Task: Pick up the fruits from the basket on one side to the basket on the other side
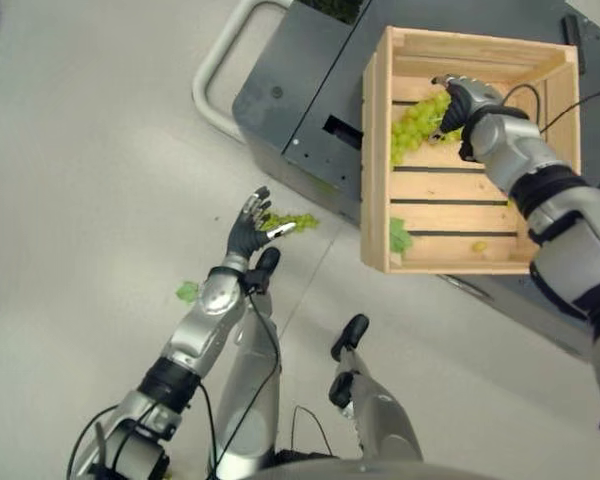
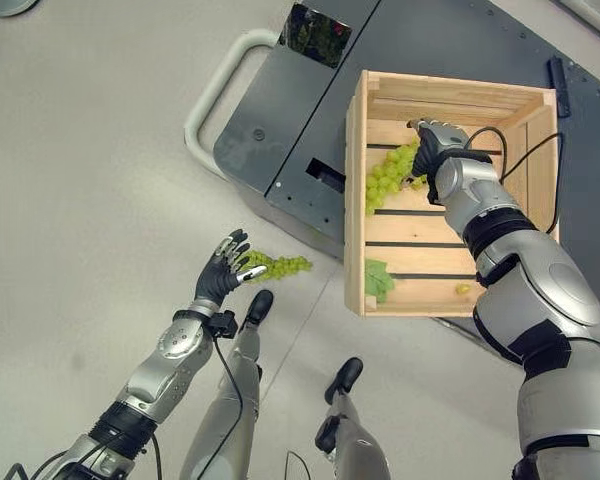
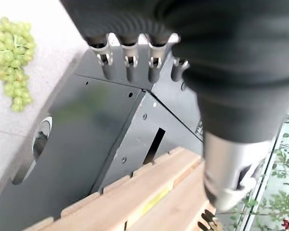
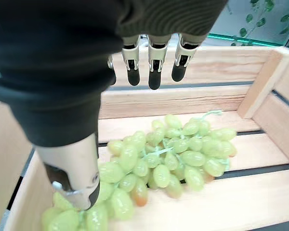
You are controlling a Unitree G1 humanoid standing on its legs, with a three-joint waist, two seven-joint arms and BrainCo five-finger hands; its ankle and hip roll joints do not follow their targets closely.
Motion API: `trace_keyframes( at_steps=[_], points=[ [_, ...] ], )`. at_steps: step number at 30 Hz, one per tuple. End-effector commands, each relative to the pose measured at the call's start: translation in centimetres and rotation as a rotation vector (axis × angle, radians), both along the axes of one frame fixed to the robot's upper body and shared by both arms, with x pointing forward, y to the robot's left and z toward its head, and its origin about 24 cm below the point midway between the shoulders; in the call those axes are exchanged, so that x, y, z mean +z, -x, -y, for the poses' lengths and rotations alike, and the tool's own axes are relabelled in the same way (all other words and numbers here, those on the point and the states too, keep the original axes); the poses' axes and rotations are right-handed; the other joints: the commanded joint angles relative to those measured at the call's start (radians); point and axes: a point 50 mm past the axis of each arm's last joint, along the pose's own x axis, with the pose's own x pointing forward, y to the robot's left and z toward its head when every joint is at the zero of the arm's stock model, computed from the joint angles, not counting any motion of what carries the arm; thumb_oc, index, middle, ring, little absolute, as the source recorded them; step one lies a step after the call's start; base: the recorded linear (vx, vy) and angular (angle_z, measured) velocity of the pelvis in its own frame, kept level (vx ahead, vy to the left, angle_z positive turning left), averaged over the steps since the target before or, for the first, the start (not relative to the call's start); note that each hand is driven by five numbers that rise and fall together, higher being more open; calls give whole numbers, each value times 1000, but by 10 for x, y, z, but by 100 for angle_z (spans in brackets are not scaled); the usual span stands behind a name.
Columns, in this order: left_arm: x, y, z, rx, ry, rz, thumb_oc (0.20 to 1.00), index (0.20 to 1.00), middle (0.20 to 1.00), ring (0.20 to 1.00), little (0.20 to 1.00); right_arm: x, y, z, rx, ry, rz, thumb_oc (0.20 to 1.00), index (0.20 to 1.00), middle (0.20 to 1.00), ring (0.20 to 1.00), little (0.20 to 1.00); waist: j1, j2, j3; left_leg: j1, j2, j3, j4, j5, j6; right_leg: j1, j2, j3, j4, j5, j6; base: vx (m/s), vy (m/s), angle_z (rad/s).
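Right hand, nearest in its wrist view: the right hand (image 4: 149, 67) hovers over the grape bunch in the crate (image 4: 168, 161), fingers straight and slightly apart, thumb down at the near end of the bunch; nothing is curled round the fruit, so this reads as a hand spread over the bunch, gripping nothing.

Grape bunch in the crate: it lies loose on the slatted floor of the wooden crate (image 1: 375, 150), toward the far end, right under the right hand.

Wooden crate: it sits on a grey metal cart (image 1: 300, 100), which puts its floor within reach of the arm coming in over the rim. A green leaf (image 1: 399, 238) and one loose grape (image 1: 478, 246) lie near the crate's near wall.

Left hand: the left hand (image 1: 252, 228) is held out above the floor with fingers spread and straight, holding nothing.

Grape bunch on the floor: a second bunch (image 2: 277, 266) lies on the pale floor just beyond the left fingertips, beside the cart's base; whether the fingers touch it I cannot tell. No basket shows around it.

Stray leaf: another leaf (image 1: 187, 292) rests on the floor by the left forearm.

Judgement: one bunch is in the crate, one lies outside any container, so the transfer looks unfinished.
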Motion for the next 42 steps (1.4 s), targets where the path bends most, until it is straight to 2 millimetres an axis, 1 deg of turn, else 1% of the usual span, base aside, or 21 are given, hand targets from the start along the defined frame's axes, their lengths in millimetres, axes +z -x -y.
trace_keyframes(
  at_steps=[1, 6, 11, 15, 19, 22, 27, 32, 33, 35, 38, 42],
  points=[
    [21, 4, 11, -55, 45, 109, 1000, 1000, 1000, 1000, 1000, 39, 7, 15, -73, 97, 96, 1000, 1000, 1000, 1000, 1000, 5, -28, -10, 16, -9, 99, 31, -105, -21, 13, -28, 21, 139, -164, 41, 19, 12, 8],
    [24, 4, 16, -84, 44, 121, 1000, 1000, 1000, 1000, 1000, 32, 9, 31, -145, 136, 60, 1000, 1000, 1000, 1000, 1000, 22, -22, -10, -4, -15, 85, 31, -100, -22, 5, -25, 8, 136, -165, 42, 10, 0, 7],
    [24, 4, 16, -85, 37, 125, 1000, 1000, 1000, 1000, 1000, 23, 13, 47, -199, 209, 16, 1000, 1000, 1000, 1000, 1000, 27, -18, -10, -16, -21, 79, 30, -98, -21, 0, -23, 3, 136, -170, 41, 8, 16, 7],
    [25, 3, 13, -71, 36, 131, 1000, 1000, 1000, 1000, 1000, 12, 14, 52, -204, 268, -28, 1000, 1000, 1000, 1000, 1000, 25, -20, -10, -19, -21, 72, 27, -95, -22, -1, -21, 2, 135, -174, 41, 9, 7, 6],
    [24, 2, 7, -46, 34, 128, 1000, 1000, 1000, 1000, 1000, 5, 14, 50, -180, 318, -55, 1000, 1000, 1000, 1000, 1000, 15, -28, -10, -22, -20, 74, 27, -92, -23, -2, -19, 4, 137, -180, 39, 1, 1, 1],
    [23, 1, 3, -28, 39, 120, 1000, 1000, 1000, 1000, 1000, 1, 12, 44, -151, 362, -77, 1000, 1000, 1000, 1000, 1000, 4, -35, -10, -19, -19, 77, 25, -93, -23, -2, -18, 7, 136, -184, 37, 0, 0, 0],
    [24, 0, 5, -28, 45, 121, 1000, 1000, 1000, 1000, 1000, -6, 11, 42, -153, 366, -94, 1000, 1000, 1000, 1000, 1000, -4, -37, -10, -18, -18, 76, 24, -92, -23, -2, -18, 8, 137, -188, 35, 0, 0, 0],
    [25, 1, 10, -50, 45, 125, 1000, 1000, 1000, 1000, 1000, -10, 10, 44, -173, 362, -98, 1000, 1000, 1000, 1000, 1000, -2, -30, -10, -24, -19, 74, 25, -90, -23, -8, -19, 6, 137, -187, 34, 0, 0, 0],
    [25, 1, 13, -66, 49, 126, 1000, 1000, 1000, 1000, 1000, -12, 10, 45, -190, 383, -107, 1000, 1000, 1000, 1000, 1000, 4, -24, -10, -28, -20, 72, 26, -89, -23, -9, -19, 6, 134, -187, 34, 0, 0, 0],
    [25, 2, 15, -72, 51, 127, 1000, 1000, 1000, 1000, 1000, -13, 10, 45, -192, 393, -111, 1000, 1000, 1000, 1000, 1000, 6, -22, -10, -29, -20, 72, 25, -88, -23, -10, -18, 5, 132, -186, 34, 0, 0, 0],
    [25, 2, 15, -70, 52, 127, 1000, 1000, 1000, 1000, 1000, -18, 8, 41, -178, 440, -130, 1000, 1000, 1000, 1000, 1000, 10, -22, -10, -33, -23, 68, 25, -88, -24, -8, -16, 0, 130, -187, 35, 0, 0, 0],
    [25, 1, 13, -62, 55, 126, 1000, 1000, 1000, 1000, 1000, -19, 7, 35, -162, 474, -133, 1000, 1000, 1000, 1000, 1000, 12, -25, -10, -37, -25, 64, 26, -89, -24, -7, -15, -7, 129, -186, 36, 0, 0, 0]
  ],
)
